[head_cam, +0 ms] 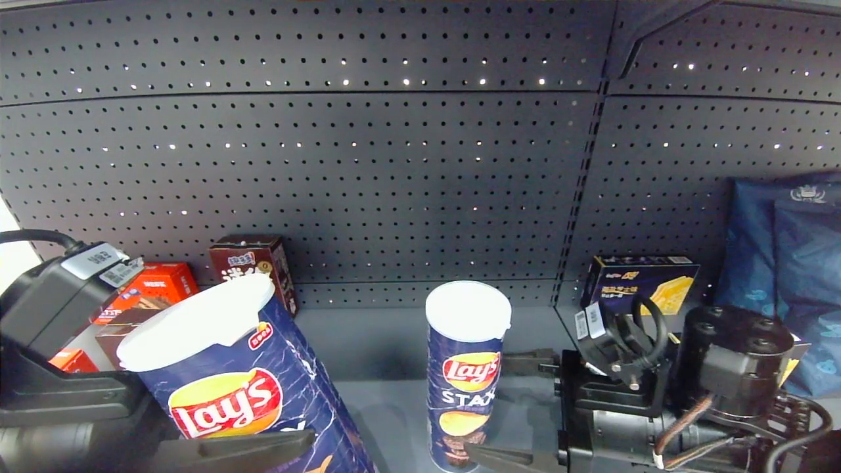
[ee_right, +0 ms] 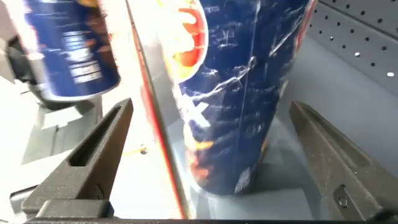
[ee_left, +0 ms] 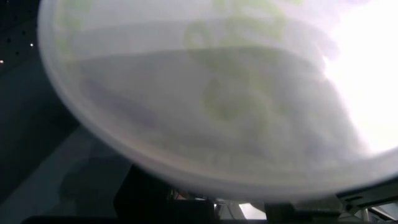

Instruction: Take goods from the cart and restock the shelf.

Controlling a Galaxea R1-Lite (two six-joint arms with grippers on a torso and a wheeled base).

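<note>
On the shelf point(head_cam: 381, 348), an upright can point(head_cam: 468, 374) of crisps stands near the middle, white lid on top, closer to the front edge than to the pegboard back wall point(head_cam: 394, 184). The right pincer point(head_cam: 493, 407) sits around its lower half with the fingers apart, one on each side. In the right wrist view both fingers point(ee_right: 93, 149) stand clear of the can's point(ee_right: 242, 93) wall, with a gap showing on either side.

The left pincer point(head_cam: 263, 440) is clamped on a second, tilted can point(head_cam: 243, 387) towards the shelf's left front, its lid leaning to the left. That lid point(ee_left: 205, 106) sits right up against the left wrist camera. The two cans are near each other but not touching.

A brown box point(head_cam: 253, 266) stands at the back wall just behind the tilted can, with orange-red boxes point(head_cam: 154, 292) beside it at the shelf's left end. To the right of the upright can, behind the right arm, a dark blue box point(head_cam: 640, 279) leans at the back wall. Blue bags point(head_cam: 782, 276) fill the right end.
</note>
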